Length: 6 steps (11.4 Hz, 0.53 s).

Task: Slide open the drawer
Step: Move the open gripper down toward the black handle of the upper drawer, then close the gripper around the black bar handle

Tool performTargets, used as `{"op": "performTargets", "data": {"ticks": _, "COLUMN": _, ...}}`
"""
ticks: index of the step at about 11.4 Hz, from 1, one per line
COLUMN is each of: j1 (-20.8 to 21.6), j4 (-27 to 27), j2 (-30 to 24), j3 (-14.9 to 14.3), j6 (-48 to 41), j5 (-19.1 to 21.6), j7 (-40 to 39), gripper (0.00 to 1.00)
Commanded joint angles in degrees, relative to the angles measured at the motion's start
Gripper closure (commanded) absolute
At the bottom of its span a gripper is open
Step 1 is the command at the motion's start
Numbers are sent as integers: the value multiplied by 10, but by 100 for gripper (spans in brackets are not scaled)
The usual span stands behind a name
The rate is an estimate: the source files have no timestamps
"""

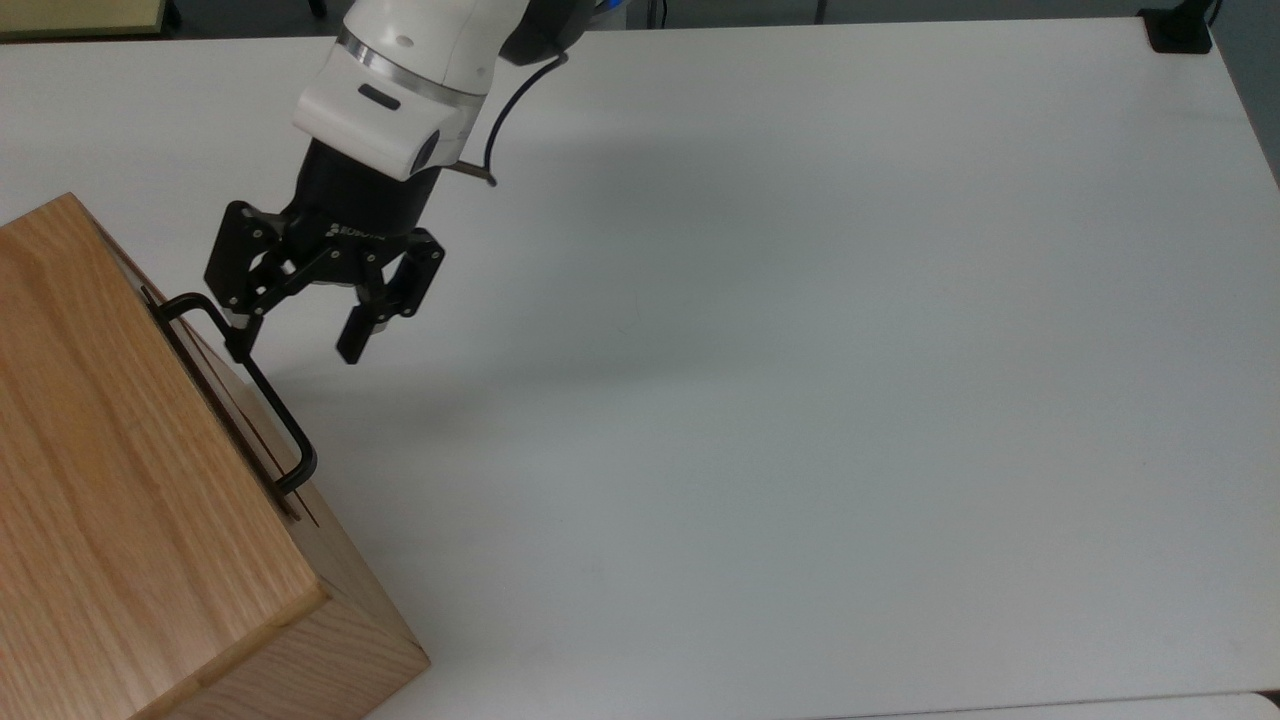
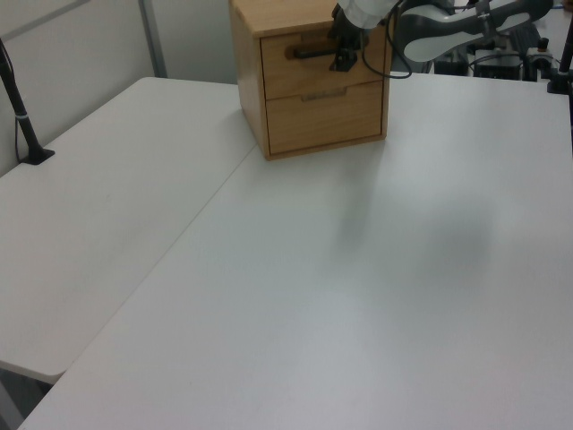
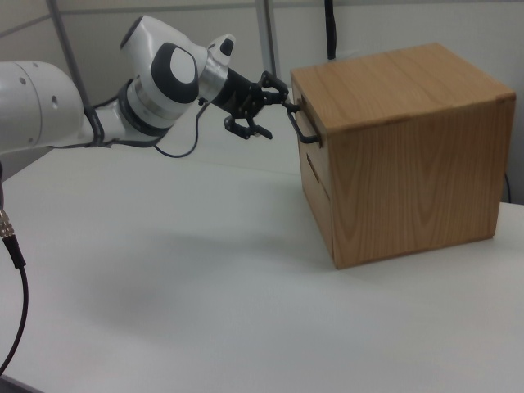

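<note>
The drawer point(image 2: 295, 79) is the upper of two in an oak box point(image 1: 120, 480) and sits flush in the casing. Its long black bar handle point(image 1: 262, 388) runs along the front, also seen as the handle point(image 2: 309, 52) in the left view and the handle point(image 3: 298, 124) in the right view. My gripper point(image 1: 295, 350) is open and tilted toward the box. One fingertip point(image 1: 240, 345) lies right at the far end of the bar, the other fingertip point(image 1: 352, 345) stands out over the table. The gripper point(image 3: 274, 116) holds nothing. In the left view the gripper point(image 2: 344, 55) overlaps the handle's right end.
A white table point(image 1: 800, 350) spreads wide to the top view's right of the box. A lower drawer point(image 2: 324, 118) sits under the upper one. A black post point(image 2: 22, 125) stands at the left view's left edge, and a black clamp point(image 1: 1178, 30) sits at the top view's far right corner.
</note>
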Motion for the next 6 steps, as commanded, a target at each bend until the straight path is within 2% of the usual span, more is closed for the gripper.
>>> {"op": "performTargets", "data": {"ticks": 1, "j1": -7, "j4": -3, "j2": 10, "j3": -3, "j6": 28, "j5": -50, "j7": -12, "gripper": 50}}
{"op": "performTargets", "data": {"ticks": 3, "j1": -18, "j4": -3, "j2": 11, "j3": -3, "j6": 36, "j5": -51, "j7": -12, "gripper": 53}}
{"op": "performTargets", "data": {"ticks": 6, "j1": -18, "j4": -5, "j2": 11, "j3": -3, "j6": 36, "j5": -49, "j7": -7, "gripper": 70}}
